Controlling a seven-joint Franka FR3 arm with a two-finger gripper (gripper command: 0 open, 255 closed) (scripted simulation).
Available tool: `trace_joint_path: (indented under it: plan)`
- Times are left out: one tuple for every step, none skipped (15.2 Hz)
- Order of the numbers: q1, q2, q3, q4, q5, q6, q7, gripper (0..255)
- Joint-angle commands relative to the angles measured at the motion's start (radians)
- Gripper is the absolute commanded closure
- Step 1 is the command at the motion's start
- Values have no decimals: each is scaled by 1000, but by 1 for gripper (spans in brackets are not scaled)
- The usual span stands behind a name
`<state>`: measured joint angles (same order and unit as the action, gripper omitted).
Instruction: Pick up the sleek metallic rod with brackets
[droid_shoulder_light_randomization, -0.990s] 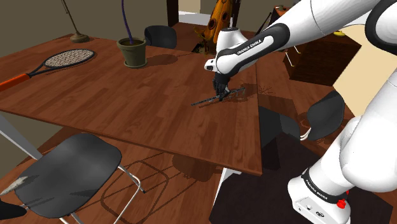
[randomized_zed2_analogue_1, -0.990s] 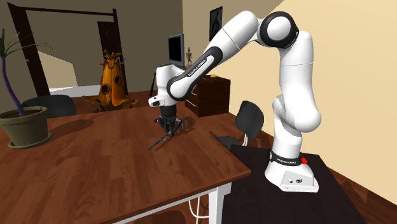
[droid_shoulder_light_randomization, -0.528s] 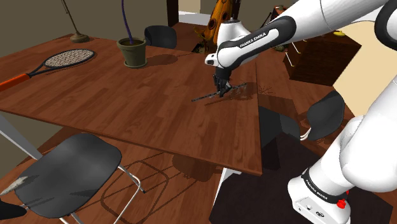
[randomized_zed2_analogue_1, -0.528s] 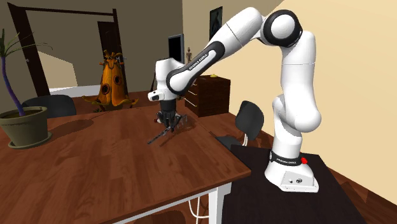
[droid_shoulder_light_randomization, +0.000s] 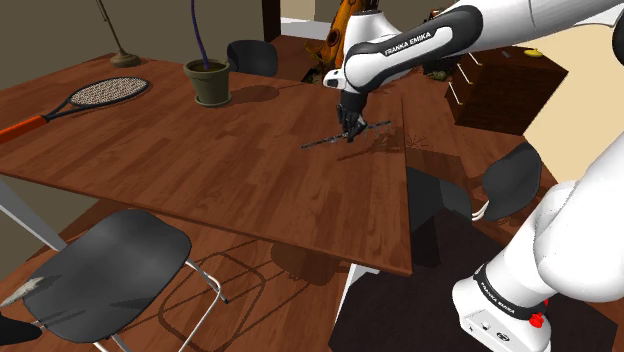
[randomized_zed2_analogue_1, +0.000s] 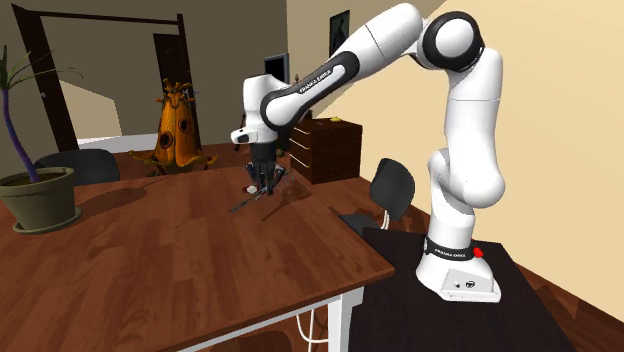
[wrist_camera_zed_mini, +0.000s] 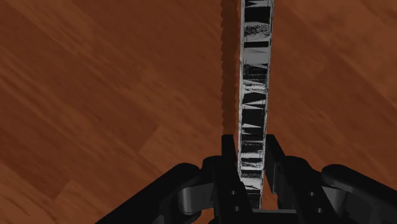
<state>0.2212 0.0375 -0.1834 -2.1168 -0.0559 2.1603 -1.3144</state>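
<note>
A thin dark metallic rod (droid_shoulder_light_randomization: 335, 136) with small brackets hangs just above the brown wooden table (droid_shoulder_light_randomization: 200, 160), tilted, one end reaching toward the shoulder view's left. My black gripper (droid_shoulder_light_randomization: 349, 129) is shut on it near its middle. The second exterior view has the rod (randomized_zed2_analogue_1: 247, 204) slanting down from the gripper (randomized_zed2_analogue_1: 262, 187), clear of the tabletop. Up close in the wrist view, the grey banded rod (wrist_camera_zed_mini: 254, 83) runs straight out from between the two fingers (wrist_camera_zed_mini: 227, 159), which clasp it on both sides, with its shadow on the wood beside it.
A potted plant (droid_shoulder_light_randomization: 208, 78) and a tennis racket (droid_shoulder_light_randomization: 85, 98) lie on the table's far side. A black chair (droid_shoulder_light_randomization: 105, 262) stands at the near edge. A dark dresser (randomized_zed2_analogue_1: 330, 148) and an orange carved figure (randomized_zed2_analogue_1: 178, 130) stand behind the table.
The gripper has risen with the rod clasped in it. The rod has left the tabletop and now hangs above it.
</note>
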Motion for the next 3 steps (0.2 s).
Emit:
trace_joint_path:
  plan:
    - [0,-10,0,15,-1,-25,-1,255]
    - [0,-11,0,16,-1,-27,-1,255]
    - [0,-11,0,16,-1,-27,-1,255]
